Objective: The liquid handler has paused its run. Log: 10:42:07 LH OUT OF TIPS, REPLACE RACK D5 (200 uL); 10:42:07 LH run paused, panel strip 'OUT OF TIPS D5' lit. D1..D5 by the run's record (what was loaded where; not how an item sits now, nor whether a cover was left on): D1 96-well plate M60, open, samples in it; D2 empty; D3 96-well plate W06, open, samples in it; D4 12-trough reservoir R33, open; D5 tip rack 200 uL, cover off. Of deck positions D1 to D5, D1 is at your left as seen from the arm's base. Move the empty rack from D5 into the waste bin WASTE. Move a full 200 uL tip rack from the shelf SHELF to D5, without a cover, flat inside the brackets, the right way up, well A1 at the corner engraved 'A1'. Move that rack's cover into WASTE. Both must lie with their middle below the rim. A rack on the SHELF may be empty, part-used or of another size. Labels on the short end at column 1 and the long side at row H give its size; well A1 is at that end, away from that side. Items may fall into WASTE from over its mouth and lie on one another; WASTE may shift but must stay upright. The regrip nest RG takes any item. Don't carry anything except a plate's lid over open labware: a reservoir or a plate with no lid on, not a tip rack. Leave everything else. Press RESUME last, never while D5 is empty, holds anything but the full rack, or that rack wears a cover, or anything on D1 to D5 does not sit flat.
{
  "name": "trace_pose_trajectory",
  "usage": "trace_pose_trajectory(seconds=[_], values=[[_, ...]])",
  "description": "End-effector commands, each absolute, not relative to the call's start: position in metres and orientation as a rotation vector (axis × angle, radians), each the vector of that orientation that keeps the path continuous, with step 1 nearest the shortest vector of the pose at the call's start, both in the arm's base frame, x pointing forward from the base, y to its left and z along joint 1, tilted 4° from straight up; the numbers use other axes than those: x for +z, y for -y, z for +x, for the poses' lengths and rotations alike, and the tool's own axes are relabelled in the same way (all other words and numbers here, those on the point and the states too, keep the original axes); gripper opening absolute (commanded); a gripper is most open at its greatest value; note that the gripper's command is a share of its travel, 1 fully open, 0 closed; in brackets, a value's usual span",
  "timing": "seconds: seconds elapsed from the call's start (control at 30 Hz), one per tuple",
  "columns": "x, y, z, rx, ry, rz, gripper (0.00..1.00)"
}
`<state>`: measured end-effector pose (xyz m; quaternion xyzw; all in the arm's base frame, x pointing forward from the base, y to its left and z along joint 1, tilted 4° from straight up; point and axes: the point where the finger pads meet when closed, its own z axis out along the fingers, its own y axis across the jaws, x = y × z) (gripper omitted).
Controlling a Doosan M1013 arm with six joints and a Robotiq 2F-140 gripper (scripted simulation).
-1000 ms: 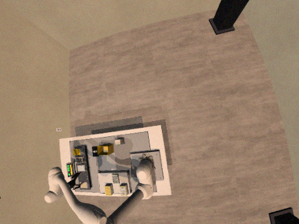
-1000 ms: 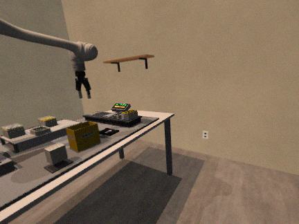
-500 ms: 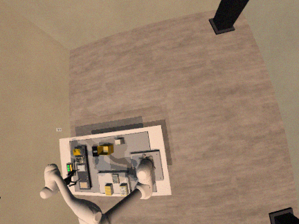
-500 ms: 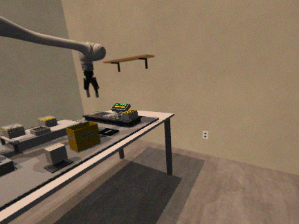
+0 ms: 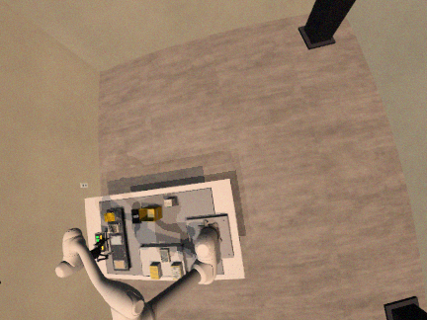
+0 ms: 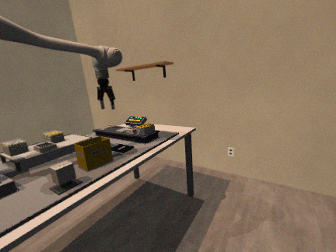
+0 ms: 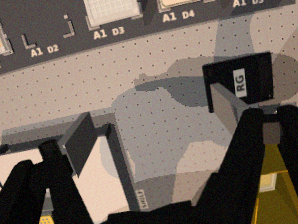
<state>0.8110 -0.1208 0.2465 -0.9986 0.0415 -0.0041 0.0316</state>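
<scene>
My gripper (image 6: 106,102) hangs high above the table, open and empty; it also shows in the wrist view (image 7: 150,120). The dark deck (image 6: 125,132) lies below it. In the wrist view I see the empty D2 brackets (image 7: 47,37), a white plate at D3 (image 7: 111,9), and the edge of the item at D4 (image 7: 180,3). A rack with a yellow top (image 6: 145,128) sits at one end of the deck, and shows from above too (image 5: 110,216). The yellow waste bin (image 6: 93,152) stands upright beside the black RG nest (image 7: 240,82). The panel (image 6: 136,120) shows green lights.
The low shelf (image 6: 29,149) holds several racks, one with a yellow top (image 6: 53,136). A small grey box on a dark pad (image 6: 62,173) stands near the table's front edge. A wooden wall shelf (image 6: 145,66) hangs behind the arm.
</scene>
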Motion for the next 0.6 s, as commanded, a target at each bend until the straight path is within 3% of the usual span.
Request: trace_pose_trajectory(seconds=[0.0, 0.57], values=[[0.246, 0.136, 0.81, -0.013, -0.127, -3.076, 0.77], [0.241, 0.21, 0.803, -0.013, -0.127, -3.076, 0.77]])
